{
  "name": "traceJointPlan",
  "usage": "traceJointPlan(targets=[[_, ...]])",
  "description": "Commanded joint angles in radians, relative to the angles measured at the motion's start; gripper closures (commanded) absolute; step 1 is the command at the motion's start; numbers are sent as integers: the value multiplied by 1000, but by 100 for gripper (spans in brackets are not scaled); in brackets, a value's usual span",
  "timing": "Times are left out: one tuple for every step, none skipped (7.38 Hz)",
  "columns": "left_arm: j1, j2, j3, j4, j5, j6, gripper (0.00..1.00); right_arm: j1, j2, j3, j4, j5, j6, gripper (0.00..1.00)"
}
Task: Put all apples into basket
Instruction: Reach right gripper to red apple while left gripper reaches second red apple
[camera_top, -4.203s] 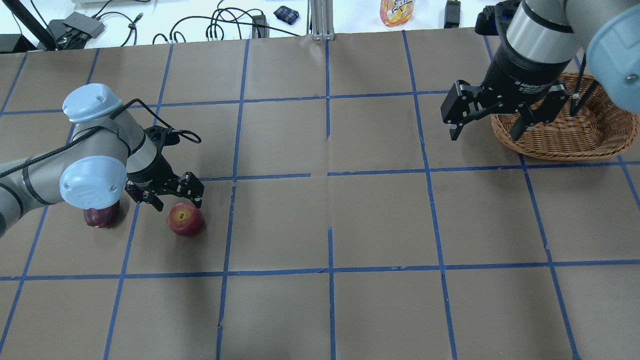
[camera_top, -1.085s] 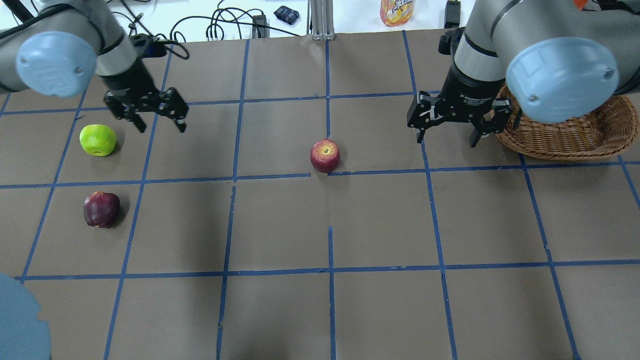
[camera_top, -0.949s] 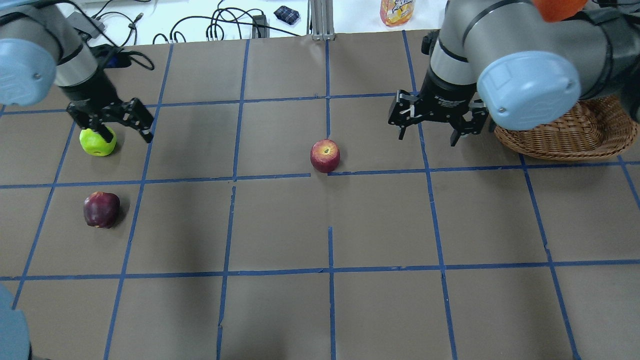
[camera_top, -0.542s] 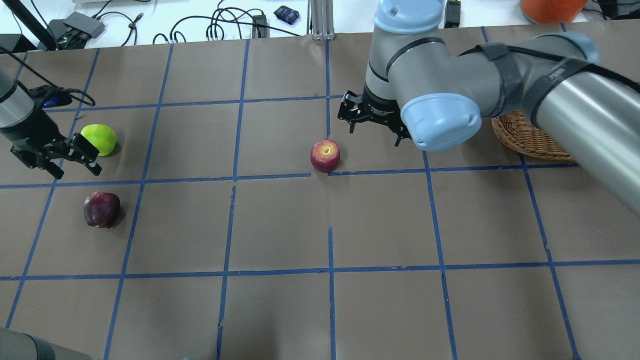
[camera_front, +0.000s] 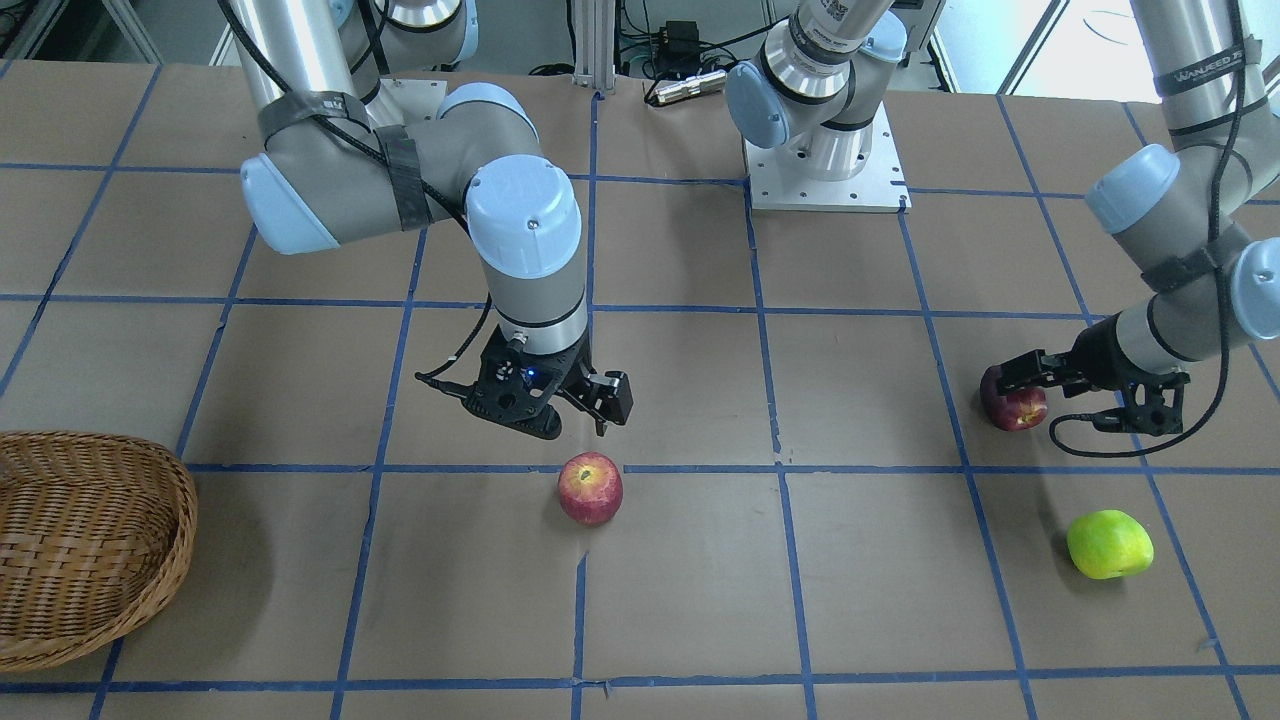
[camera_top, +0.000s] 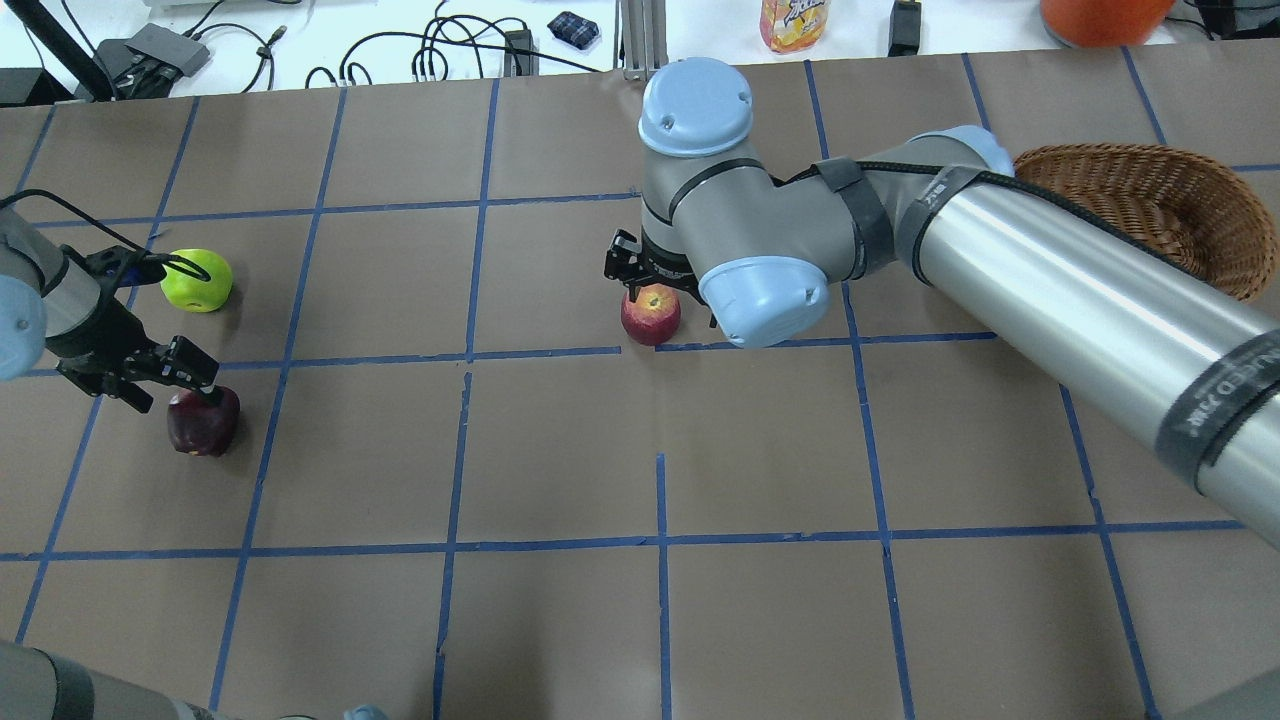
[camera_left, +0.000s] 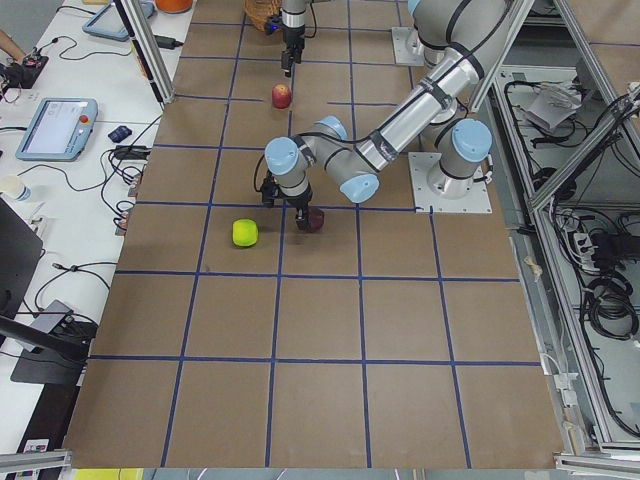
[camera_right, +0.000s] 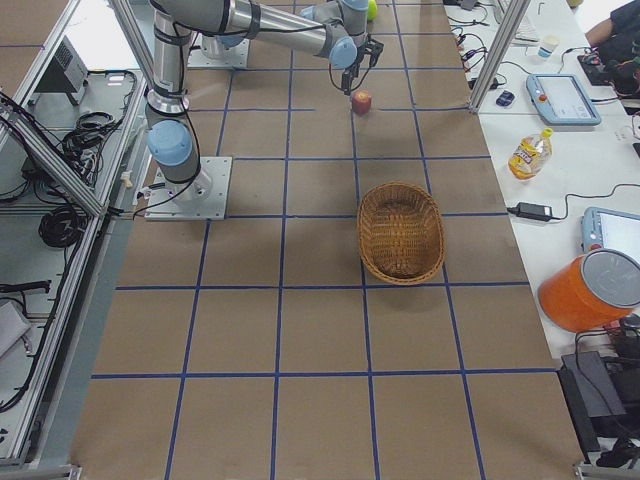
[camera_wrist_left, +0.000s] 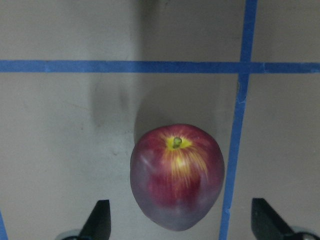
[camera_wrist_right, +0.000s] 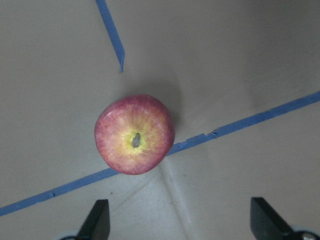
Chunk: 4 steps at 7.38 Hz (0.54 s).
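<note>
The red apple (camera_top: 650, 315) lies mid-table on a blue tape line. My right gripper (camera_top: 660, 288) hangs open just above it; in the right wrist view the apple (camera_wrist_right: 134, 134) sits ahead of the open fingertips (camera_wrist_right: 97, 217). The maroon apple (camera_top: 203, 422) lies at the left. My left gripper (camera_top: 170, 388) is open right over it, and the apple (camera_wrist_left: 177, 176) lies between the fingertips (camera_wrist_left: 100, 217). The yellow-green apple (camera_top: 196, 281) lies free behind it. The wicker basket (camera_top: 1150, 200) stands at the far right, with no apples in it (camera_right: 401, 232).
The table is brown paper with a blue tape grid (camera_top: 660, 440). Cables (camera_top: 440, 50), a yellow drink pouch (camera_top: 793, 22) and an orange container (camera_top: 1100, 10) lie beyond the far edge. My right arm (camera_top: 1050, 290) stretches across the right half, in front of the basket.
My right gripper has swung left from near the basket to over the red apple. My left gripper has moved from beside the green apple to over the maroon apple. Both stay open.
</note>
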Motion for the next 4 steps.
traceJointPlan(targets=[[-2, -38, -47, 124, -5, 10, 0, 11, 55, -2, -67, -2, 11, 0], [-4, -46, -48, 124, -7, 12, 0, 11, 89, -5, -105, -4, 17, 0], [-2, -35, -61, 118, -7, 28, 7, 13, 124, -30, -127, 1, 58, 0], [-8, -11, -55, 88, 1, 58, 99, 14, 148, -44, -117, 1, 63, 0]])
